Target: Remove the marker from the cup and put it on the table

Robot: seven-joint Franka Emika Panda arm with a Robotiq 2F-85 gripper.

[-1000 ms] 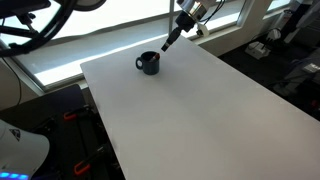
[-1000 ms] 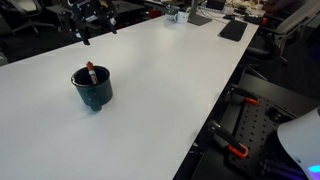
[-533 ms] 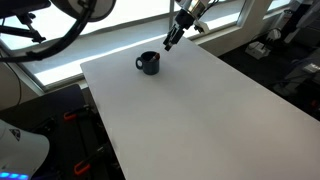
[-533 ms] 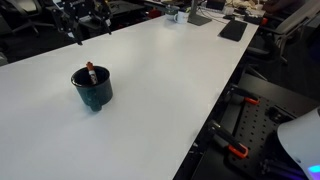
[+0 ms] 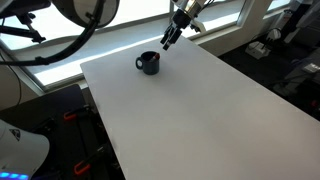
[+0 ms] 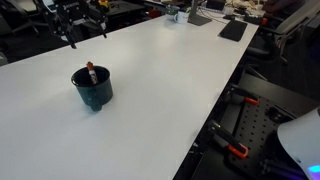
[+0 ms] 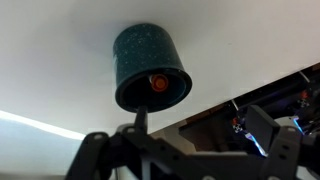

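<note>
The dark navy cup (image 5: 148, 63) stands upright on the white table (image 5: 200, 110) near its far edge, and it shows in both exterior views (image 6: 92, 90). The marker (image 6: 89, 70) stands inside it, and only its red-orange top pokes above the rim. In the wrist view the cup (image 7: 148, 55) lies straight ahead with the marker's tip (image 7: 158, 83) inside. My gripper (image 5: 168, 40) hangs in the air beyond the cup, apart from it and empty. Its fingers are spread in an exterior view (image 6: 87, 33) and in the wrist view (image 7: 185, 150).
The table's far edge runs just behind the cup, with a window ledge beyond it (image 5: 120, 35). Black equipment and red clamps (image 6: 240, 150) sit off the table's side. A laptop-like dark item (image 6: 232, 30) lies at a far corner.
My gripper has drifted a little sideways over the last second, staying open. The cup and marker have not moved.
</note>
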